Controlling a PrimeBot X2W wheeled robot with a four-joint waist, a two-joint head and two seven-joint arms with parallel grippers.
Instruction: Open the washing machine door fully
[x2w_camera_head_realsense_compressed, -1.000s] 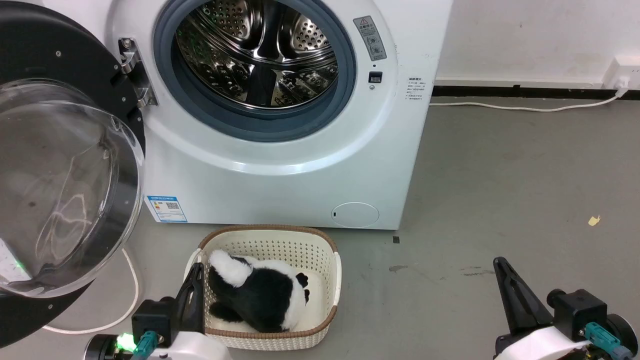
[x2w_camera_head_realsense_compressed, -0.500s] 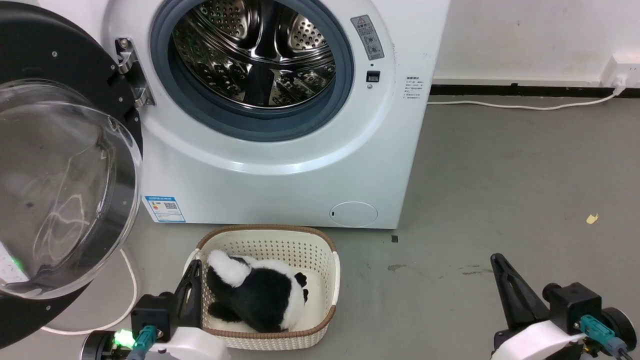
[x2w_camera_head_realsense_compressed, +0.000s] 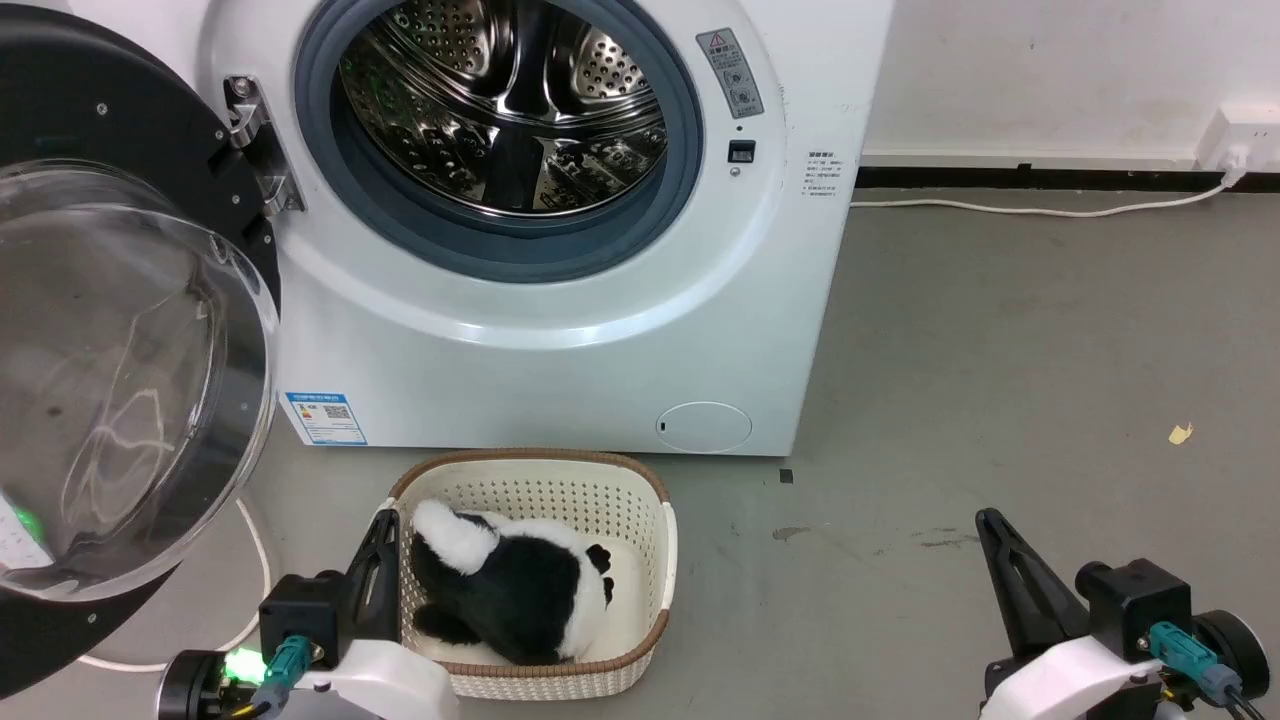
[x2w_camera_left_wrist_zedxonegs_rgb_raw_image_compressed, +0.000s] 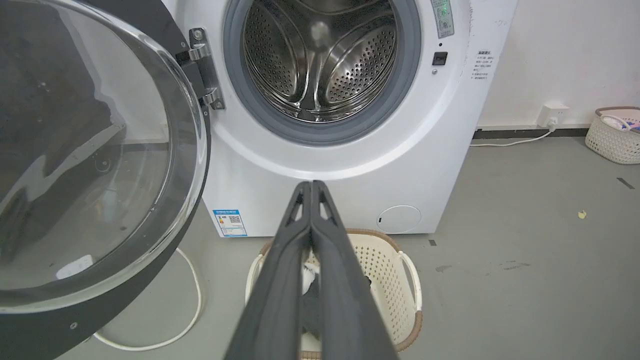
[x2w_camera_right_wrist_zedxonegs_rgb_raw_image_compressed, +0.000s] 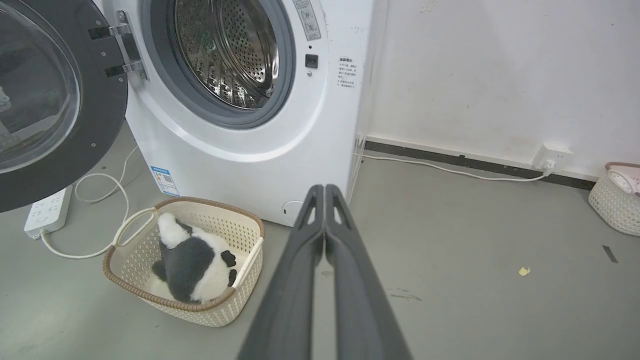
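Head view: washing machine door (x2w_camera_head_realsense_compressed: 130, 340) swung wide at 9 o'clock, hinged to washing machine (x2w_camera_head_realsense_compressed: 560, 330), drum (x2w_camera_head_realsense_compressed: 510, 100) exposed. Cream basket (x2w_camera_head_realsense_compressed: 530, 490) holding black-and-white plush toy (x2w_camera_head_realsense_compressed: 520, 595) at 6. Left gripper (x2w_camera_head_realsense_compressed: 386, 525) at 7, right gripper (x2w_camera_head_realsense_compressed: 990, 522) at 4, both clear of door.
Left wrist view: left gripper clenched tight, empty; door at 9.
Right wrist view: right gripper clenched tight, empty; door at 10.

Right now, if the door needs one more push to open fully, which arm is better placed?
Left. The washing machine door hangs open on the robot's left, with the shut left gripper near its lower edge. The right gripper, also shut, is far across on the other side.
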